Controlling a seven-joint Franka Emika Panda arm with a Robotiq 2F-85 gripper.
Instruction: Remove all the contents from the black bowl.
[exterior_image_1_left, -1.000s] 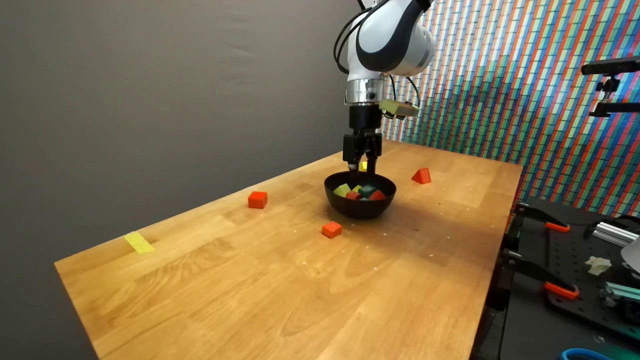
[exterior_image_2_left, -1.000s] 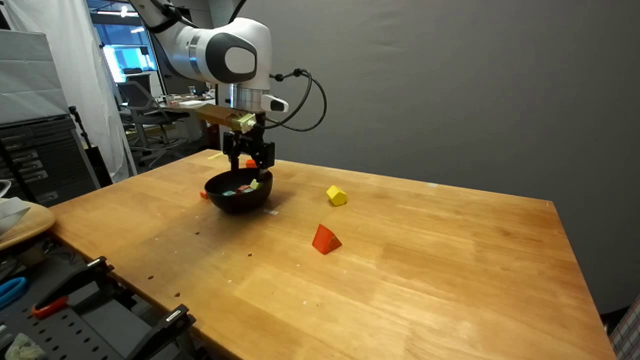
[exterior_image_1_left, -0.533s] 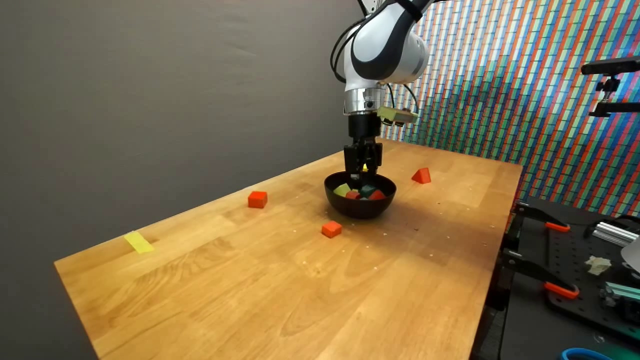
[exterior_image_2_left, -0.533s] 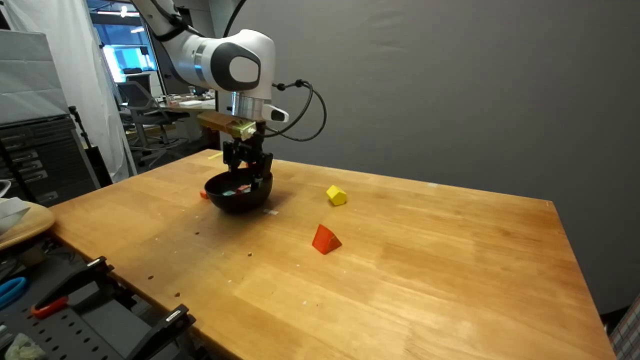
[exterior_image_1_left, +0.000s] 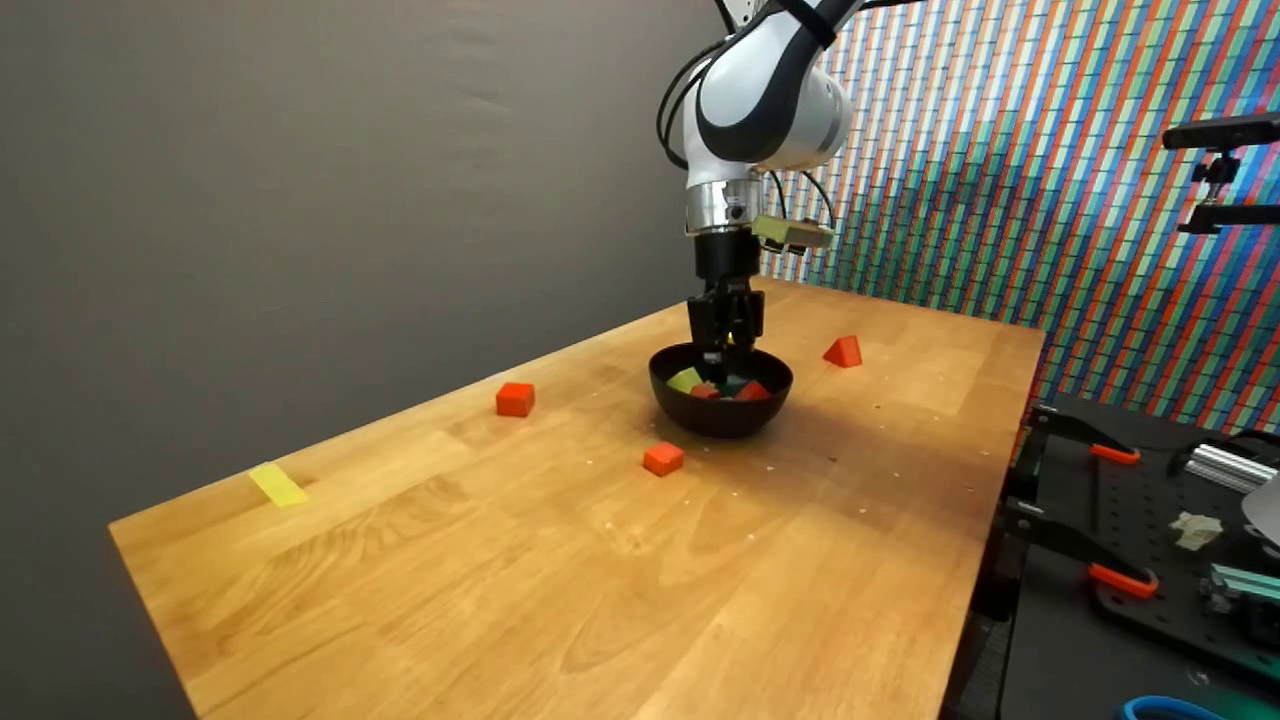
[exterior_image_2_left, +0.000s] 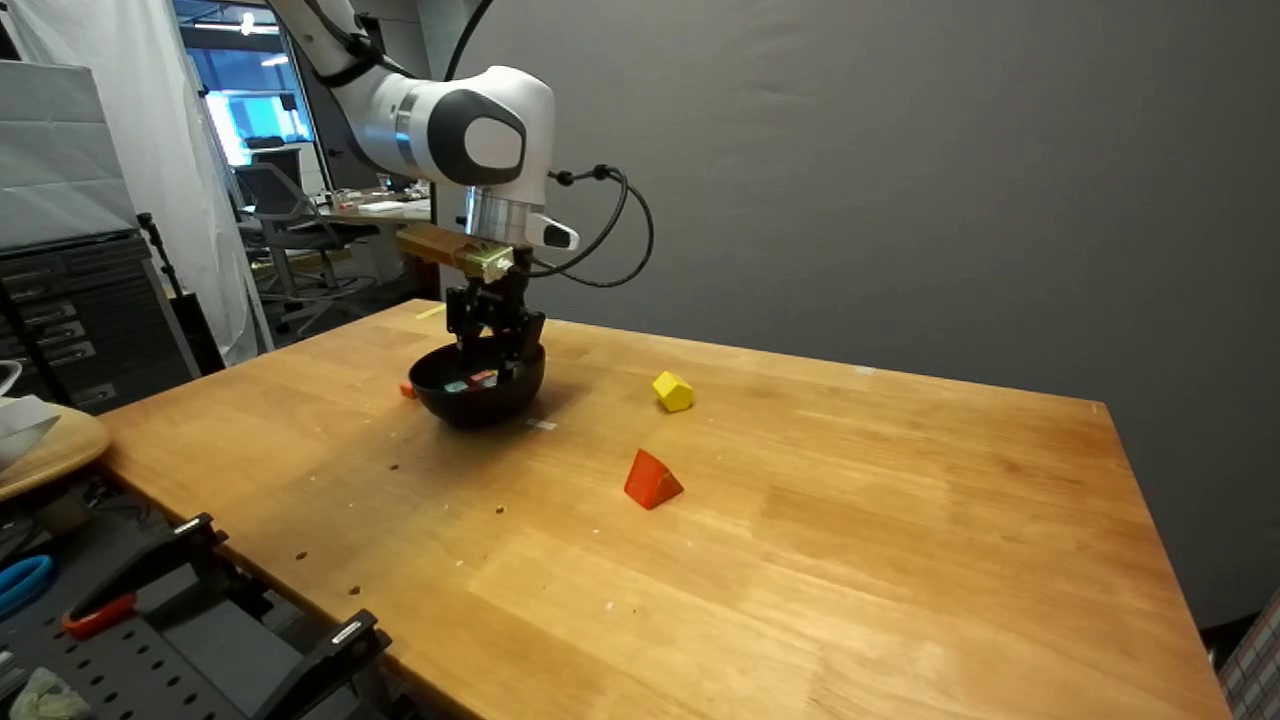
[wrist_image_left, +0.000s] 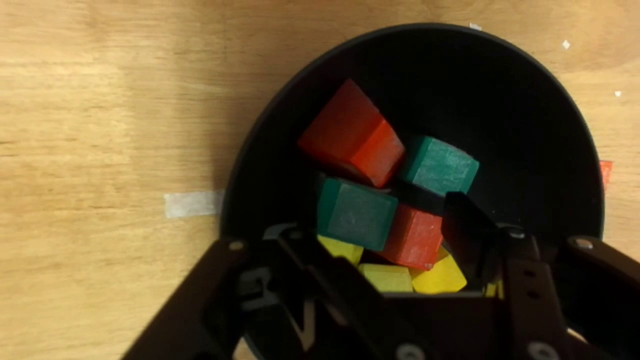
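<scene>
The black bowl (exterior_image_1_left: 720, 418) stands upright on the table; it also shows in the wrist view (wrist_image_left: 510, 95). It holds several blocks: a green block (wrist_image_left: 357, 215), a smaller green block (wrist_image_left: 446, 167), a red wedge (wrist_image_left: 345, 125), a red block (wrist_image_left: 419, 239) and yellow blocks (wrist_image_left: 385, 277). My gripper (exterior_image_2_left: 491, 362) points straight down with its fingertips inside the bowl. In the wrist view, its fingers stand apart, on either side of the green block and the red block. The right fingertip is beside the red block. The left fingertip is lost in dark against the bowl.
On the table lie a red cube (exterior_image_1_left: 515, 400), a flat red block (exterior_image_1_left: 663, 459) near the bowl, a red wedge (exterior_image_2_left: 652, 480) and a yellow block (exterior_image_2_left: 673, 391). A yellow tape strip (exterior_image_1_left: 278, 484) lies near a corner. Clamps (exterior_image_1_left: 1080, 560) sit beside one table edge.
My gripper has moved down into the bowl, and its fingers look slightly closer together. A finger now hides a yellow block seen earlier. The blocks on the table have not moved.
</scene>
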